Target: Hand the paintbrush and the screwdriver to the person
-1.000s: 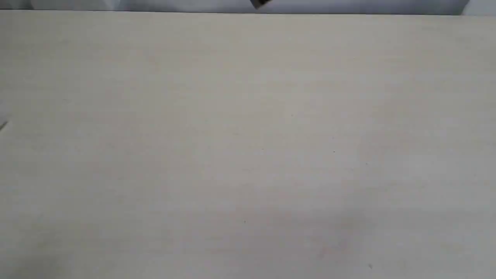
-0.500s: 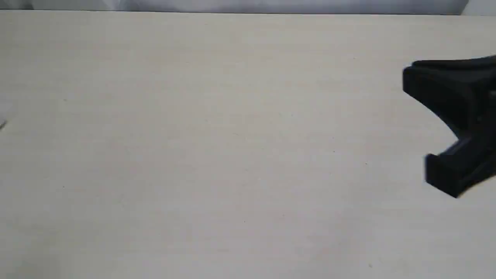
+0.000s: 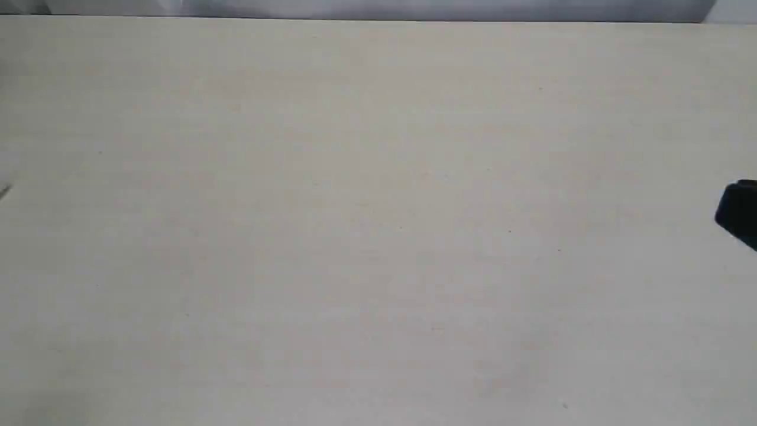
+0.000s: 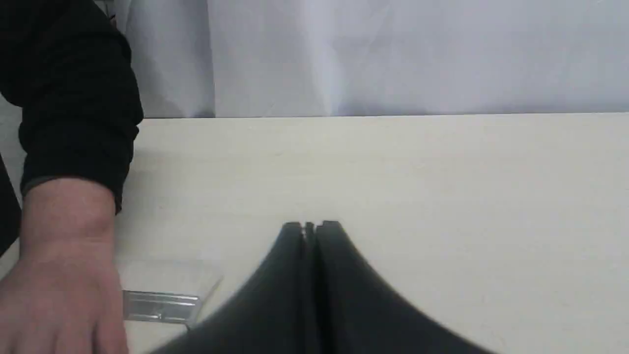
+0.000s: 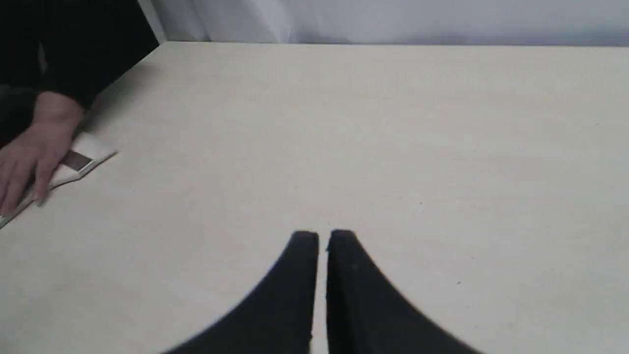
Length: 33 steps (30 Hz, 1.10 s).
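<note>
Both pairs of jaws are sitting clenched, empty; the person (image 4: 59, 295) is covering the paintbrush (image 4: 159, 306); the screwdriver is not showing, likely needing locating.

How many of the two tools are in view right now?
1. The paintbrush lies on the table under the person's hand. The screwdriver shows in no view; it may be hidden behind the hand or out of frame.
</note>
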### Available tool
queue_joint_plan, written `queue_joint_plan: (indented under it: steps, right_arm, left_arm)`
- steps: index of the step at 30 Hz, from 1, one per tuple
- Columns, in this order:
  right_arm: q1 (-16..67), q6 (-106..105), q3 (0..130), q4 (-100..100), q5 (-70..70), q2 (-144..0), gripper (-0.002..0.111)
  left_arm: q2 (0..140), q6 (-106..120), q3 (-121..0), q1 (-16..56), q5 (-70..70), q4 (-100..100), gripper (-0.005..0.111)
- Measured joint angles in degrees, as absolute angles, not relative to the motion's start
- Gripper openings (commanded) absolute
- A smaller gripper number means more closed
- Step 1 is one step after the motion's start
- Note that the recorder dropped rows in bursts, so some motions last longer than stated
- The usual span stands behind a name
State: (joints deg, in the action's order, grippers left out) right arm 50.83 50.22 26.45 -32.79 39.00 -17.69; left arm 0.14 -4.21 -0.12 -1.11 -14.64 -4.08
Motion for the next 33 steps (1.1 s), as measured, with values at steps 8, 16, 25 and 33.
queue_joint_plan:
  steps: [8,16,25,33]
  right_arm:
    - [50.8,50.2,26.5,-42.2,42.7,-14.7,0.004]
    - [40.8,50.2,21.8,-47.0,39.4,-7.5,0.004]
    - [14.2,50.2,11.6,-47.8,11.2,-2.6,0.004]
    - [-5.5,50.4,3.1,-41.4,5.4,-0.3,0.004]
  left_arm:
    - [0.1,-4.2,-0.1,-1.1,-14.6,-4.1,0.000]
    - [0.1,-4.2,-0.1,-1.1,-14.6,-4.1,0.000]
    - [0.1,-4.2,-0.1,-1.1,-14.6,-4.1,0.000]
    - [0.1,-4.2,-0.1,-1.1,-14.6,-4.1,0.000]
